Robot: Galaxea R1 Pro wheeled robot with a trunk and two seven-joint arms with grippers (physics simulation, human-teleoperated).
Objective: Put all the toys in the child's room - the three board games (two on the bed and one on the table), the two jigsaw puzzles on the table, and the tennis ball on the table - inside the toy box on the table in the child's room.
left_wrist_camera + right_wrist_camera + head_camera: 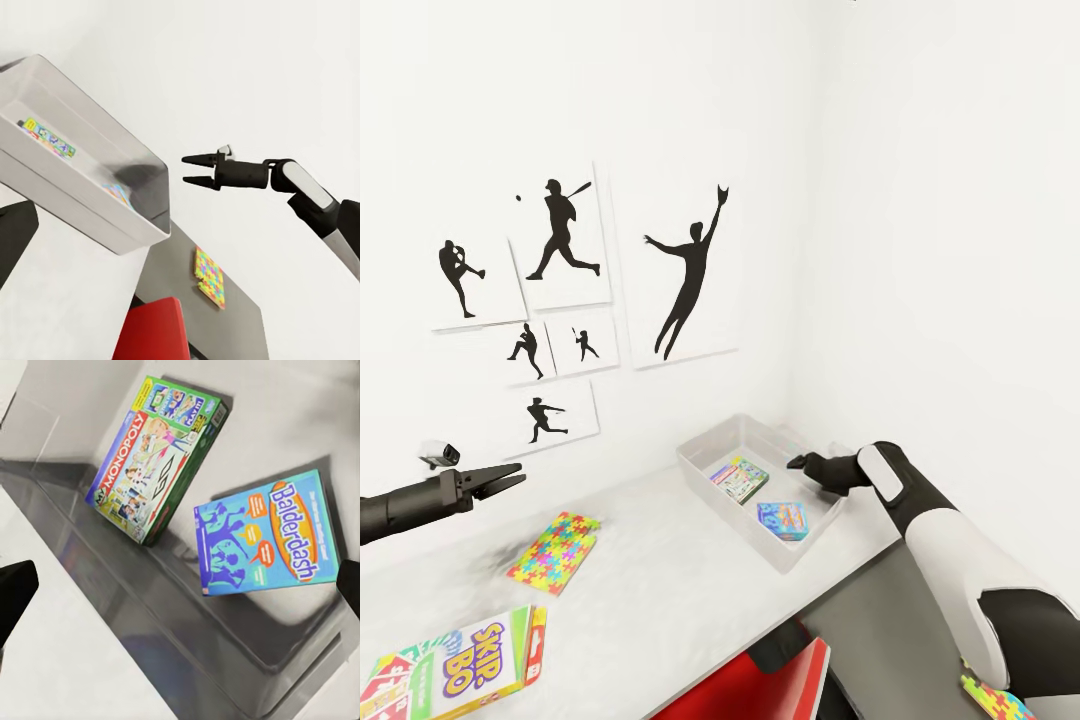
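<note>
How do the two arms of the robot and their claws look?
Both arms have glossy white shells with black joints. The left claw has two tapering black fingers and a small grey camera on top. The right claw is black too, behind a white wrist.

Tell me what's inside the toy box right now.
Two board games lie flat in the toy box: the green-edged Monopoly box and the blue Balderdash box. The floor beneath them is bare.

Lay open from above, toy box point(712, 455); inside, bare floor between Monopoly box point(154, 461) and Balderdash box point(266, 532), walls all round.
</note>
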